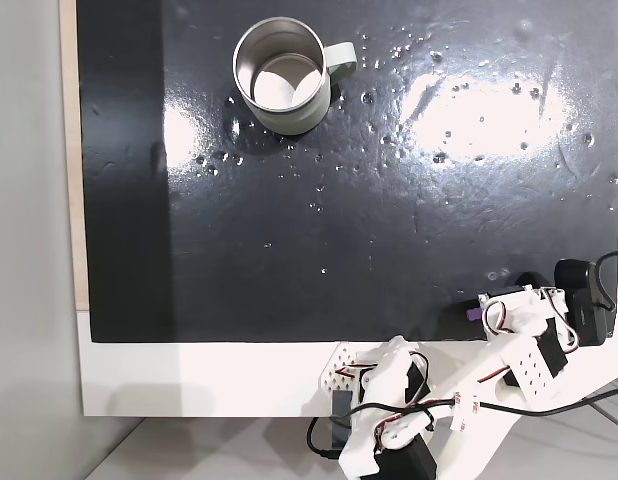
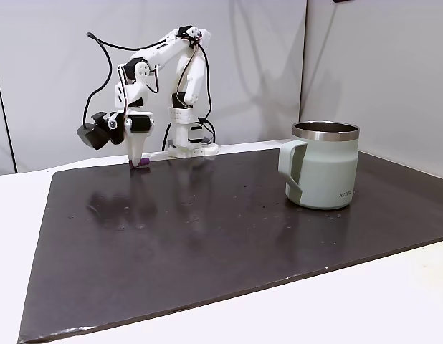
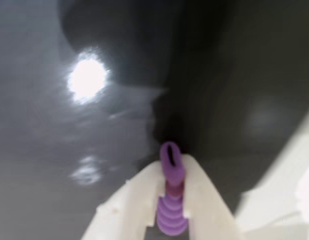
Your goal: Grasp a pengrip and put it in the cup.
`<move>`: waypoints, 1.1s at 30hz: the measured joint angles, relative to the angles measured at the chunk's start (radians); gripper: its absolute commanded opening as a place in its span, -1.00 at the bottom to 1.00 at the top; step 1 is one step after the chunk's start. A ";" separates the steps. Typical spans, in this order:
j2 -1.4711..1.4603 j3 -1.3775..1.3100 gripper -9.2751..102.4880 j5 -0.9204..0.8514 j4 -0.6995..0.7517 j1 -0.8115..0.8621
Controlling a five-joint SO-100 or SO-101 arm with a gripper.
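Observation:
In the wrist view my gripper (image 3: 170, 172) is shut on the purple ribbed pengrip (image 3: 171, 162), which sticks out past the white fingertips just above the dark mat. In a fixed view from the side the gripper (image 2: 139, 162) points straight down at the mat's far left edge, with the pengrip (image 2: 140, 165) at its tip. From above, the pengrip (image 1: 472, 312) peeks out beside the gripper (image 1: 484, 310) at the lower right. The cup (image 1: 282, 78) stands upright at the top of that view with its handle to the right; from the side the cup (image 2: 323, 165) is on the right, far from the gripper.
The black mat (image 1: 389, 220) covers most of the white table and glares under the lamps. The arm's base (image 1: 389, 420) sits beyond the mat's lower edge in the view from above. A wide bare stretch of mat lies between gripper and cup.

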 measured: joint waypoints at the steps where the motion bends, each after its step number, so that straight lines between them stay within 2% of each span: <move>1: -0.009 -0.029 -0.84 0.038 0.023 -0.025; 12: 0.018 -0.278 -0.84 0.439 0.210 -0.357; 21: 0.018 -0.529 -0.84 0.853 0.327 -0.701; 28: -0.097 -0.736 -0.84 1.181 0.334 -0.946; 33: -0.195 -0.890 -0.84 1.318 0.285 -1.081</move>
